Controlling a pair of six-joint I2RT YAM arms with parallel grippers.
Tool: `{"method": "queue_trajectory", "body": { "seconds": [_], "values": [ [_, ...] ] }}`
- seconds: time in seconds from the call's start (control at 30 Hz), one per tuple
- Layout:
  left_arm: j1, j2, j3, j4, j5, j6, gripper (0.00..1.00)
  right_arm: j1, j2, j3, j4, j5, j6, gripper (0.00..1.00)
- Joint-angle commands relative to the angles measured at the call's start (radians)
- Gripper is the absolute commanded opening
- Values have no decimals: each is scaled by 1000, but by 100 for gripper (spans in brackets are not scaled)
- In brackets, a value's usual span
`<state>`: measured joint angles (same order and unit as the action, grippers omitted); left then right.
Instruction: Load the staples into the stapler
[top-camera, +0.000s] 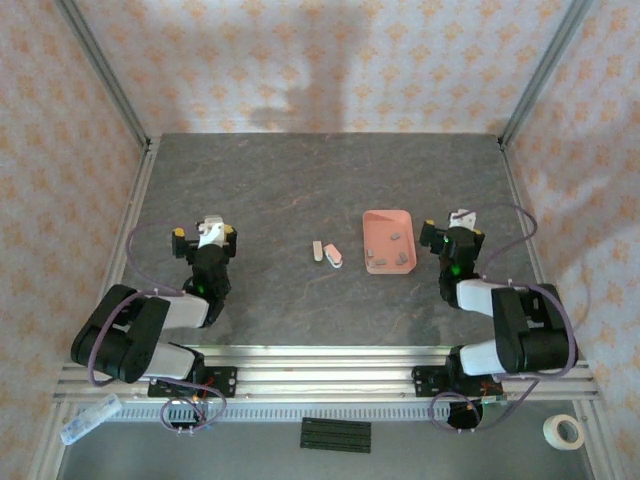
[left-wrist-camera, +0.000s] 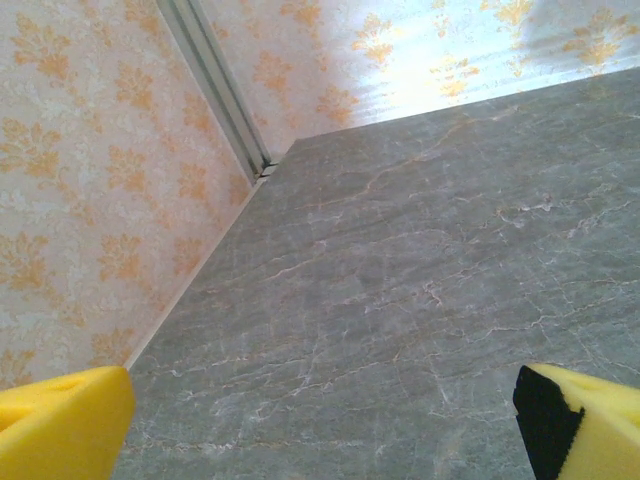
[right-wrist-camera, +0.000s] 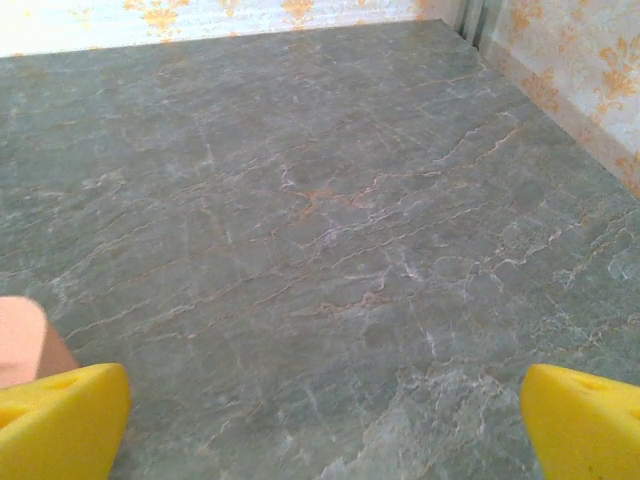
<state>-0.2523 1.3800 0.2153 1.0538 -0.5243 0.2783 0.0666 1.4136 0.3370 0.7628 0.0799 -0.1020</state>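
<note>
Left gripper (top-camera: 205, 232) and right gripper (top-camera: 453, 229) spread wide, empty.
Stapler (top-camera: 332, 255) lies on table (top-camera: 280, 180); staples (top-camera: 396, 238) sit in tray (top-camera: 369, 243) just beside right gripper.

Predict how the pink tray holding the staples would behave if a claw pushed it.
The tray looks low and flat, so it would probably slide rather than tip. The table looks smooth, so little drag is likely. The loose staples inside may well shift.
</note>
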Motion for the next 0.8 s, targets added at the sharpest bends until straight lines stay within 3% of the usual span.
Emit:
{"method": "queue_trajectory", "body": {
  "seconds": [0.0,0.1,0.27,0.33,0.4,0.5,0.57,0.63,0.73,0.77],
  "values": [
    [12,-45,-55,102,12,-38,100,-8,97,1,161,-78,-6,99],
    [12,-107,-80,64,53,-89,100,-43,101,76,15,-127,25,100],
    [12,-192,15,-274,149,-118,100,-63,107,89,-4,-121,52,100],
    [12,-162,21,-240,138,-114,100,-63,109,88,3,-121,52,99],
    [12,-105,-2,-102,127,-126,100,-63,110,88,5,-121,52,99],
    [12,23,17,36,175,-102,100,-61,110,88,2,-121,53,99],
    [42,141,53,116,127,-137,100,-63,109,88,2,-121,53,99],
    [151,174,54,100,219,-252,100,-63,109,88,1,-121,53,99],
    [183,137,171,-201,246,-299,100,-62,109,89,1,-120,53,99],
    [178,141,170,-195,244,-294,100,-62,109,89,1,-120,53,99]
  ]
}}
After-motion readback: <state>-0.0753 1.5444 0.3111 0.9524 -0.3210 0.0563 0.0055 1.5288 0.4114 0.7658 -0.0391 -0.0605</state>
